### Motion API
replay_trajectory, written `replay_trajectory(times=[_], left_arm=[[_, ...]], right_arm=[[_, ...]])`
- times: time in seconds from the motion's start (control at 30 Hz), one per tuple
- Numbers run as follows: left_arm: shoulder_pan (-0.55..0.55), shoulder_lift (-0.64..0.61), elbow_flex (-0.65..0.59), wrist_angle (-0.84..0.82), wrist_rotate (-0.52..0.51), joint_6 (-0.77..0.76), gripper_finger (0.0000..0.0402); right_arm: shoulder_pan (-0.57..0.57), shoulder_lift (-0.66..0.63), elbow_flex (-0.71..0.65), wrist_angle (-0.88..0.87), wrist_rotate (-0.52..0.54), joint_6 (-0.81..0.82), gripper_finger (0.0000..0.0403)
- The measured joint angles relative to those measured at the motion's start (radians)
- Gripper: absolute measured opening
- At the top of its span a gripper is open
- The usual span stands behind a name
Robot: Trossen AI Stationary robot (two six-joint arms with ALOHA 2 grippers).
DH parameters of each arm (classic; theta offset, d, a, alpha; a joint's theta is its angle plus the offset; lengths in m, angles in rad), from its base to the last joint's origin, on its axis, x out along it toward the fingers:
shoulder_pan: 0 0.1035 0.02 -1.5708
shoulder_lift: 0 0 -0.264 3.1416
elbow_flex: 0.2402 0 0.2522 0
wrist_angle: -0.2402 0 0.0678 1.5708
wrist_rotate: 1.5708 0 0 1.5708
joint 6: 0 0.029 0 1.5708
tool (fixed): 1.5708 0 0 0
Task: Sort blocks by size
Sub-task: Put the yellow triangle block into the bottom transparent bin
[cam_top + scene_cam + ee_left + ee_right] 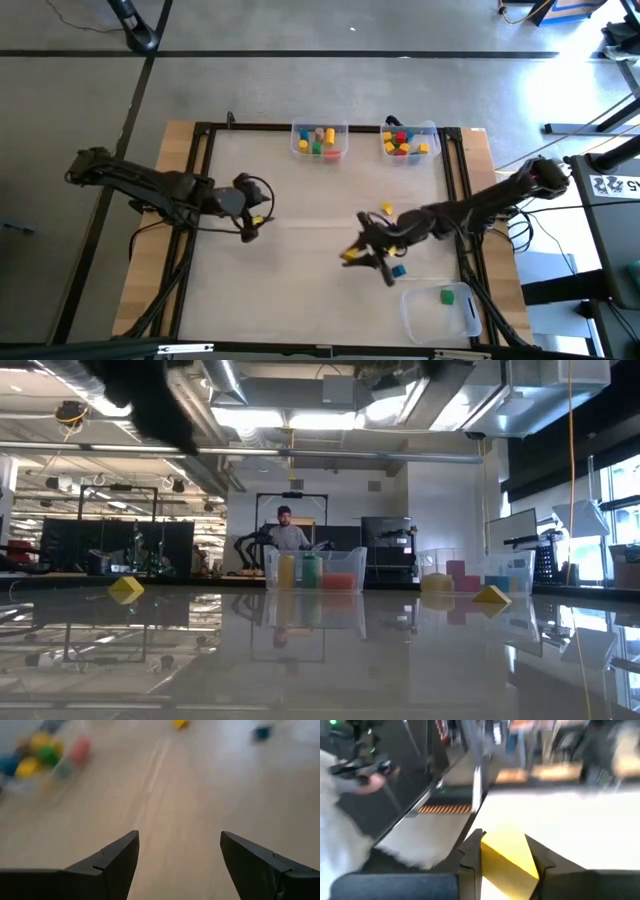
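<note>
My right gripper (357, 256) is over the table's near right part, shut on a yellow block (507, 860). A loose yellow block (387, 210) lies just beyond it, and a blue block (398, 271) lies on its near side. A green block (447, 296) sits in the clear bin (440, 318) at the near right. My left gripper (180, 855) is over the table's left half, open, with only bare table between its fingers. The low view shows another yellow block (125, 590) resting on the table at the left. My right gripper pinches the yellow block by two opposite sides (485, 855) between its two fingers. The fingers come nearly level from the table's right side. The block is lifted clear of the table and sits tilted in the hold.
Two clear bins with several coloured blocks stand at the far edge, one at the middle (320, 140) and one to its right (408, 142). A dark frame (205, 180) borders the work surface. A person (288, 532) sits in the room beyond the table.
</note>
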Motion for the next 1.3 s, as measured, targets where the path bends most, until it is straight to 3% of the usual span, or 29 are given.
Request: replay_trajectory(times=[0.17,0.27,0.47,0.67,0.9,1.13,1.3], left_arm=[[0.026,0.005,0.000,-0.158,-0.044,-0.178,0.0266],[0.053,0.010,0.000,-0.216,-0.045,-0.251,0.0267],[0.106,0.012,0.000,-0.238,-0.051,-0.284,0.0267],[0.150,0.014,0.000,-0.239,-0.051,-0.285,0.0267],[0.196,0.043,0.000,-0.252,-0.051,-0.284,0.0267],[0.204,0.087,0.000,-0.257,-0.049,-0.254,0.0266],[0.204,0.093,0.000,-0.296,-0.049,-0.258,0.0266]], right_arm=[[0.113,-0.087,0.000,-0.304,0.047,0.300,0.0104],[0.187,-0.121,-0.001,-0.500,0.014,0.558,0.0099],[0.369,-0.138,-0.002,-0.695,0.051,0.939,0.0083],[0.535,-0.138,-0.032,-0.795,0.168,1.278,0.0105],[0.690,-0.132,-0.107,-0.839,0.211,1.651,0.0093],[0.726,-0.124,-0.174,-0.842,0.162,1.835,0.0104],[0.725,-0.124,-0.178,-0.844,0.124,1.868,0.0132]])
